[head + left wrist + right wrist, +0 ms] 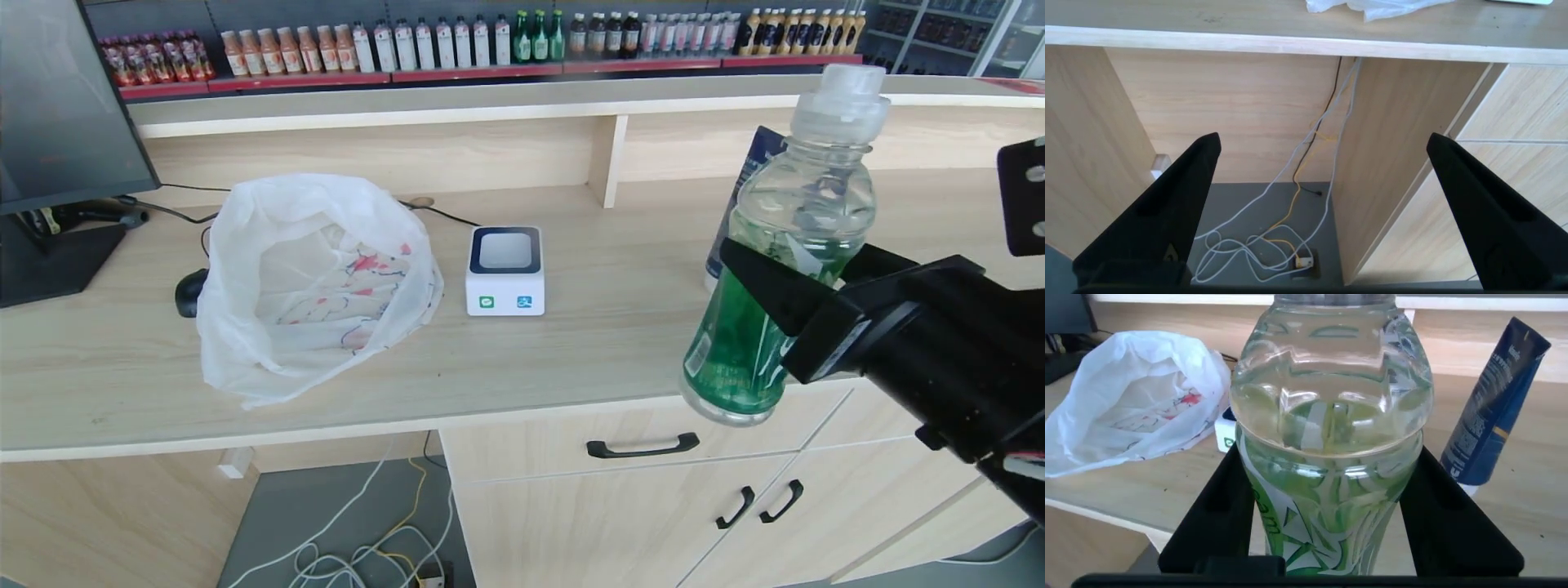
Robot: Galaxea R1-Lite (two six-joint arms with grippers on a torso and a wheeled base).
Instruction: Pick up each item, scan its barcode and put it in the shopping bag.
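Right gripper (pixel 775 306): clamped on the green drink bottle (pixel 796 229), which I hold upright and aloft over the near right edge of the counter (pixel 604 343). Left gripper (pixel 1323 220): fingers apart, holding nothing, low below the counter front. Progress, as I judge it: this bottle is picked; scan and bagging are left. Scanner (pixel 505 269): mid-counter, well left of the bottle. Shopping bag (pixel 310 286): open, just left of the scanner. Blue tube (pixel 1490 408): standing far right behind the bottle, not yet handled.

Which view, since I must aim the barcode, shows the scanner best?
The head view: the scanner sits whole on the counter beside the shopping bag. The right wrist view catches its corner behind the bottle; the left wrist view looks under the counter.
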